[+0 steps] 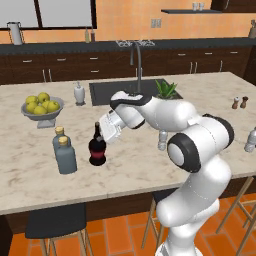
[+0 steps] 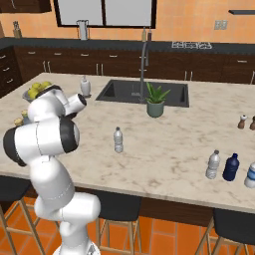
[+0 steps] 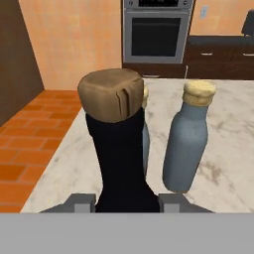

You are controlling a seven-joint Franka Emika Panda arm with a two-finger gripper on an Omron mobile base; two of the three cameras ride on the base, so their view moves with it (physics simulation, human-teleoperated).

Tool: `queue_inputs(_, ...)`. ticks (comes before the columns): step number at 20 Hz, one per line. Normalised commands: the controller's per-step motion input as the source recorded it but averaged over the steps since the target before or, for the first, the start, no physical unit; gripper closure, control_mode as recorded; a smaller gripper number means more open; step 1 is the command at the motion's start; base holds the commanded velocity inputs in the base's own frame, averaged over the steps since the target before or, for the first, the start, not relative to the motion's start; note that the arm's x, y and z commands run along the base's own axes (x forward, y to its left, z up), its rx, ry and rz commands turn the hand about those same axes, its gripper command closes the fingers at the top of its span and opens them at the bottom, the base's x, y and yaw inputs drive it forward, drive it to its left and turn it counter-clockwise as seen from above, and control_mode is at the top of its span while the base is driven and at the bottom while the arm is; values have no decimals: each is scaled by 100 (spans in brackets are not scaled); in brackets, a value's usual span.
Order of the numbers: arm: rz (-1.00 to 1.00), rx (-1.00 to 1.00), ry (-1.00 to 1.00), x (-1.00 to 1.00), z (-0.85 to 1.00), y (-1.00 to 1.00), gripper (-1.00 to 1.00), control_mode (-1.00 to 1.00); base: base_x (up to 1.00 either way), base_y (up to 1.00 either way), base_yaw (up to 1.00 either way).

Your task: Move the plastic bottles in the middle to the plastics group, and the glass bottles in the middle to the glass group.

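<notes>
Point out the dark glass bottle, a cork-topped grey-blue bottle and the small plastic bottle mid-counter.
dark glass bottle (image 1: 97, 150), left base view, on its round body.
grey-blue bottle (image 1: 65, 159), left base view, on the front one's body.
plastic bottle (image 2: 118, 141), right base view, on its body.

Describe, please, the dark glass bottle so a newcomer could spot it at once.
On the marble island, left of the sink, the dark bottle stands beside two grey-blue corked bottles. It alone is near-black, slim-necked, with a red label band.

I'm in a home kitchen: behind the sink (image 2: 144, 93) sunk in my marble table (image 2: 164, 149) run dark cabinets (image 2: 199, 67), with a wall oven (image 3: 155, 31) beyond.
</notes>
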Motion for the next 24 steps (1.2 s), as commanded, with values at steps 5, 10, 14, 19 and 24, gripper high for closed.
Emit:
queue_inputs(5, 0, 0, 0, 15, 0, 41, 100, -100, 0, 0, 0)
queue_inputs(10, 0, 0, 0, 14, 0, 26, 100, -100, 0, 0, 0)
queue_inputs(14, -1, 0, 0, 8, -16, 7, 100, -100, 0, 0, 0)
queue_inputs(19, -2, 0, 0, 21, -7, 0, 100, -100, 0, 0, 0)
queue_inputs(24, -2, 0, 0, 26, 0, 1, 100, -100, 0, 0, 0)
